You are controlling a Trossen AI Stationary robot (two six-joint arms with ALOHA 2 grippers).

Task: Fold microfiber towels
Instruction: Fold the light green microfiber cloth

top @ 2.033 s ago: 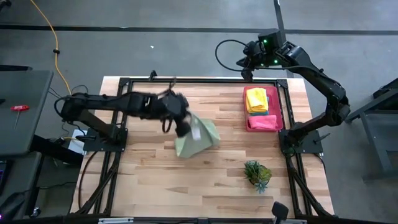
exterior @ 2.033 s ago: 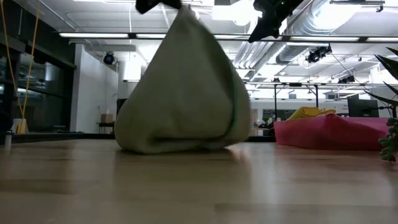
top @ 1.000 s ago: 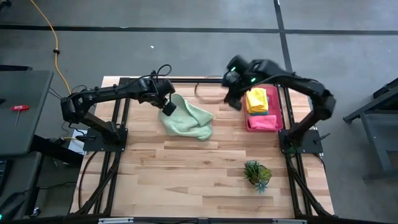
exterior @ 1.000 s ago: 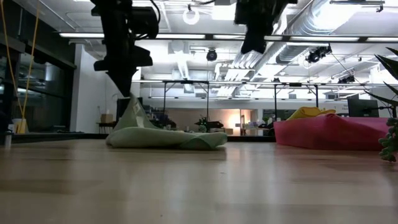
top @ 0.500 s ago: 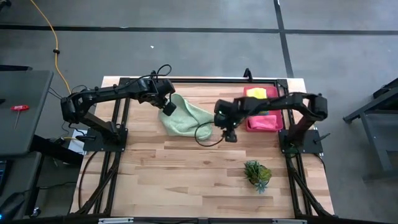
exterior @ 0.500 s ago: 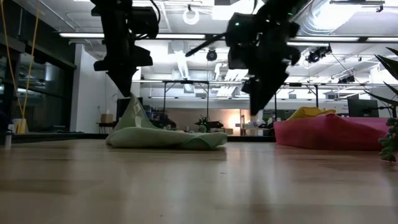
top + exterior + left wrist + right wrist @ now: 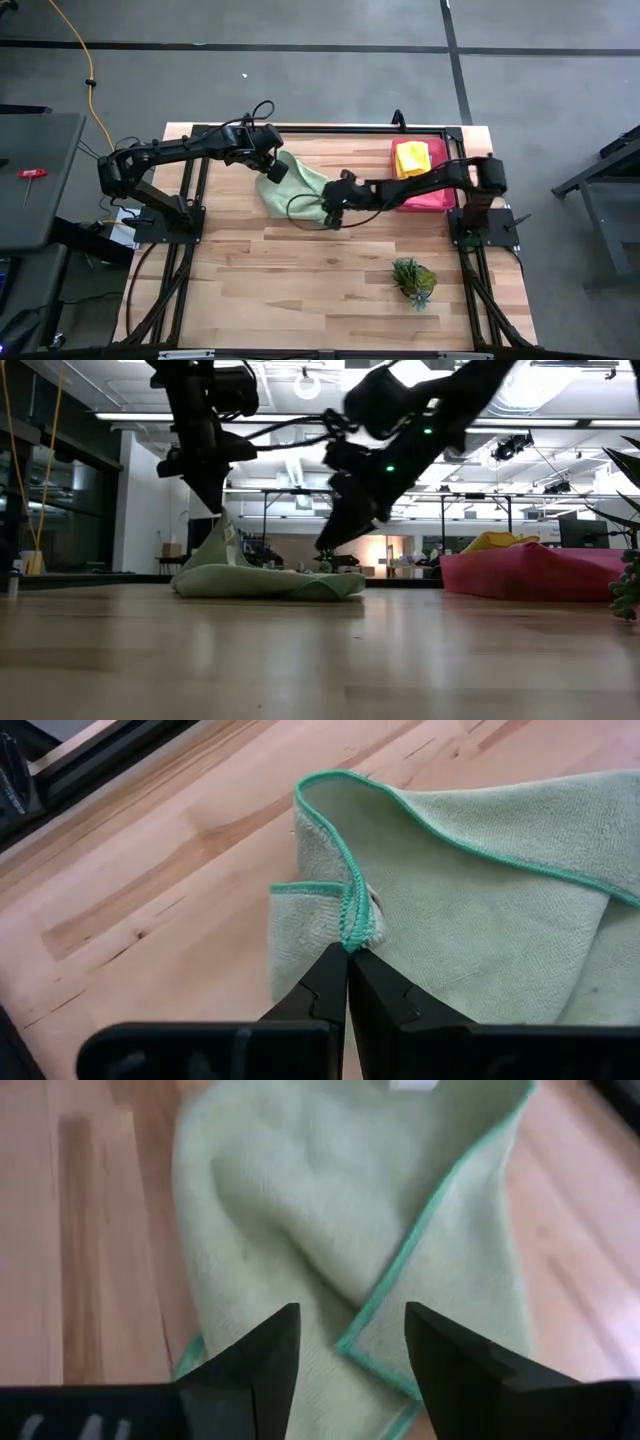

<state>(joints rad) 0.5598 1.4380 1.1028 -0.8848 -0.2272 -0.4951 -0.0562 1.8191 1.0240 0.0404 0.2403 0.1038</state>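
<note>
Left wrist view only: pincer (image 7: 347, 982) nips green towel (image 7: 480, 910) hem.

Pale green towel (image 7: 480, 890): soft fuzzy microfiber cloth, matt nap, stitched teal edging. Table (image 7: 300, 280): pale wood planks, smooth, slight sheen, visible grain. Left claw (image 7: 347, 982) fingers: dark matt plastic-looking. Right claw (image 7: 350, 1345) same finish. Yellow towel (image 7: 411, 157) beside the green one: fuzzy cloth, in a pink tray (image 7: 436, 201) that looks like plastic.
</note>
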